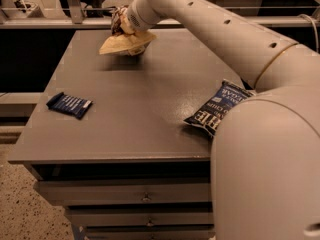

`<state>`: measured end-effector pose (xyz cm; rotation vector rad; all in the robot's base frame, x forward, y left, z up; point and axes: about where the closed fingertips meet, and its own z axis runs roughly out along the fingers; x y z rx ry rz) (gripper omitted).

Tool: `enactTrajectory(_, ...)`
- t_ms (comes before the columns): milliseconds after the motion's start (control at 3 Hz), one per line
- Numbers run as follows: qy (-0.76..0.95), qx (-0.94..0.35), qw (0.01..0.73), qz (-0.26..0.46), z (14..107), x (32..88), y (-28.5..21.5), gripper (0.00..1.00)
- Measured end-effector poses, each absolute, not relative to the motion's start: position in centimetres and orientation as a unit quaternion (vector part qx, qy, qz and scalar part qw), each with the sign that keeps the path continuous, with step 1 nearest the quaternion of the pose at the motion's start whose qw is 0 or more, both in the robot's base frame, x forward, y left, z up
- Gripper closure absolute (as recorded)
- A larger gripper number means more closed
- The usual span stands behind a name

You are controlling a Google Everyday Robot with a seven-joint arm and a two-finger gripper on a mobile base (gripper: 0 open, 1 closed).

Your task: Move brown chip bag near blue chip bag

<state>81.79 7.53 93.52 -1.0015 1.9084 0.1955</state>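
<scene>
The brown chip bag hangs in my gripper above the far part of the grey table; its tan lower part points left and its dark upper part is at the gripper. It casts a shadow on the table below. The gripper is shut on the bag. The blue chip bag with white lettering lies on the table's right side, partly hidden behind my arm.
A small flat dark blue striped packet lies near the table's left edge. Drawers sit under the tabletop. A metal rail runs behind the table.
</scene>
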Motion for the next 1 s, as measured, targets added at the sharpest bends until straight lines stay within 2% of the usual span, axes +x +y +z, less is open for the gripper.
enactTrajectory(333,0.770,-0.427,0.469,0.074,95.5,79.3,5.9,1.00)
enactTrajectory(1000,0.775,-0.440,0.445,0.094,94.8,72.5,-1.2,1.00)
